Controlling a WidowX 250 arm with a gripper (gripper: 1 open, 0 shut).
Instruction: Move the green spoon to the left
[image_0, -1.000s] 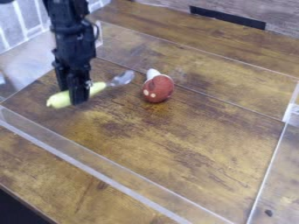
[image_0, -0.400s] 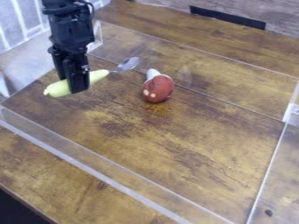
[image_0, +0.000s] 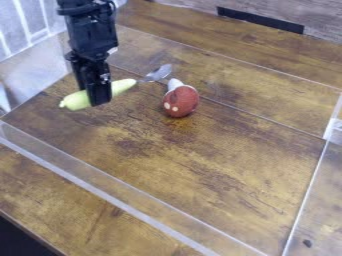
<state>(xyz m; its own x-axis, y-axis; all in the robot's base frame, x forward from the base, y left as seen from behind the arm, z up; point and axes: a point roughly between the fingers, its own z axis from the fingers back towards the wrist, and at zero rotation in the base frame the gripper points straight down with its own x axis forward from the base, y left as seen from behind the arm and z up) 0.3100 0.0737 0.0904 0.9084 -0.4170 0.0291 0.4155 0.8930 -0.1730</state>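
The green spoon (image_0: 119, 87) has a thick yellow-green handle and a shiny silver bowl that points to the upper right. It hangs a little above the wooden tabletop (image_0: 201, 150) at the left, roughly level. My black gripper (image_0: 94, 98) comes straight down onto the middle of the handle and is shut on it, with a finger on either side. The part of the handle between the fingers is hidden.
A red-brown rounded object with a white tip (image_0: 181, 100) lies just right of the spoon's bowl. A low clear plastic wall (image_0: 120, 205) runs around the work area, along the front, left and right edges. A dark flat object (image_0: 261, 15) sits at the back.
The gripper has risen and shifted slightly right, lifting the spoon off the wood. The red-brown object has stayed put.
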